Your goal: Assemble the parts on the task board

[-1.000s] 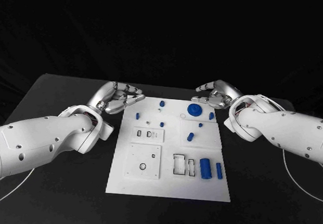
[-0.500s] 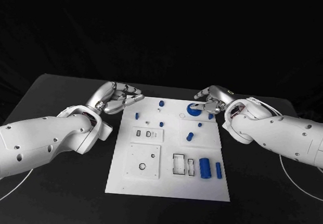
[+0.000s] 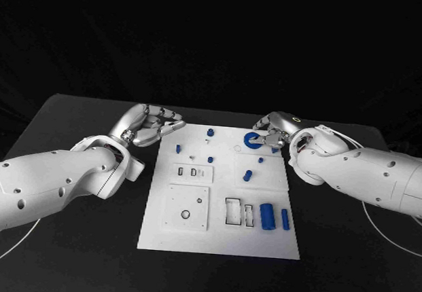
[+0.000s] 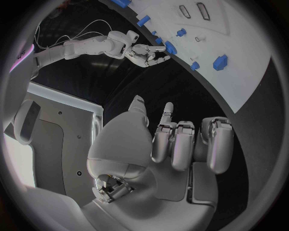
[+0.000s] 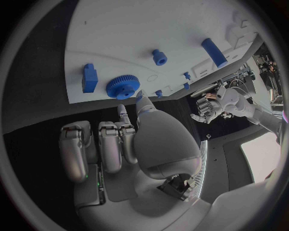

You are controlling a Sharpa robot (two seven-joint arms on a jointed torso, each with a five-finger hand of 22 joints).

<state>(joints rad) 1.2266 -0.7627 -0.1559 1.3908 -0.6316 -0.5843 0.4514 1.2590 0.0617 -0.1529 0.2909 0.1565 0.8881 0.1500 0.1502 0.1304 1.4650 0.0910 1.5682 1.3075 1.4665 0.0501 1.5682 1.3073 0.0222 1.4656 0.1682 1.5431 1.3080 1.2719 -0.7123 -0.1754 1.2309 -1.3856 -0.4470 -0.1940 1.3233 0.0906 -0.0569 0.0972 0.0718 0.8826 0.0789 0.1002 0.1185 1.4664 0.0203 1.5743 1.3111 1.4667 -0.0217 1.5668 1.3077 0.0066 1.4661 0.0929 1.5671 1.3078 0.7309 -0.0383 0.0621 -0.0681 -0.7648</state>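
The white task board lies in the middle of the black table. A blue gear sits near its far edge, also seen in the right wrist view as the gear. My right hand hovers at the gear's right side with most fingers curled in; its thumb tip reaches the gear's rim and nothing is held. My left hand stays off the board's far left corner, its fingers curled in on nothing. Two blue cylinders lie at the board's right near side.
Small blue pegs and a blue block are scattered across the board's far half. Rectangular slots and a square plate with a ring hole take up the near half. Bare black table flanks the board on both sides.
My right hand has moved left from the board's far right corner to the blue gear. The left hand has barely shifted.
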